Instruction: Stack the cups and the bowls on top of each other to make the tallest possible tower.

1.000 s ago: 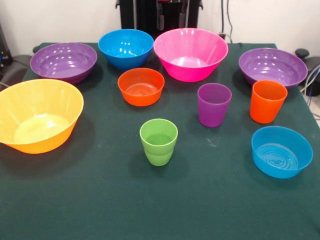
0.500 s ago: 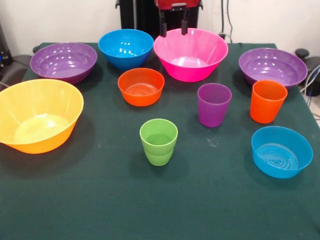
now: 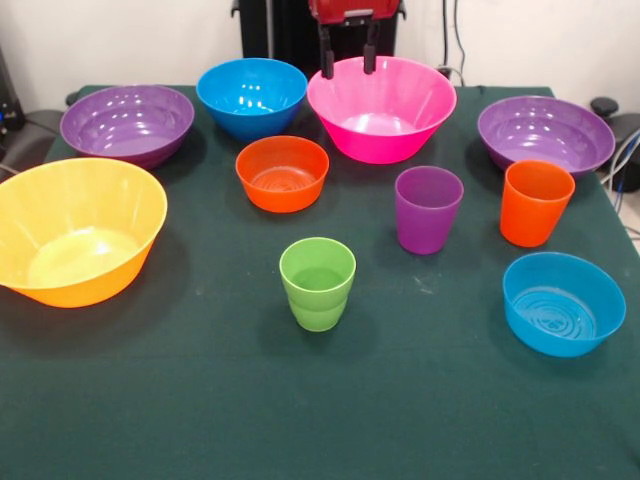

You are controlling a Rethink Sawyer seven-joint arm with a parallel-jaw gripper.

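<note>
Yellow-orange bowl (image 3: 75, 230) cut by left edge; arm above gripper (image 3: 347, 62) cropped.

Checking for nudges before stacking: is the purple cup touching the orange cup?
Apart. The front view shows bare green cloth between the purple cup and the orange cup.

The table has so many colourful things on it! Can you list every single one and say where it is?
Large yellow-orange plastic bowl: one, left edge.
Wide purple plastic bowls: two, far left and far right.
Medium blue plastic bowl: one, far side.
Large pink plastic bowl: one, far middle.
Small orange plastic bowl: one, middle.
Small shallow blue plastic bowl: one, near right.
Green stepped plastic cup: one, near middle.
Purple plastic cup: one, centre right.
Orange plastic cup: one, right.
Dark green table: one.
Claw: one, open, over the pink bowl's far rim.
</note>
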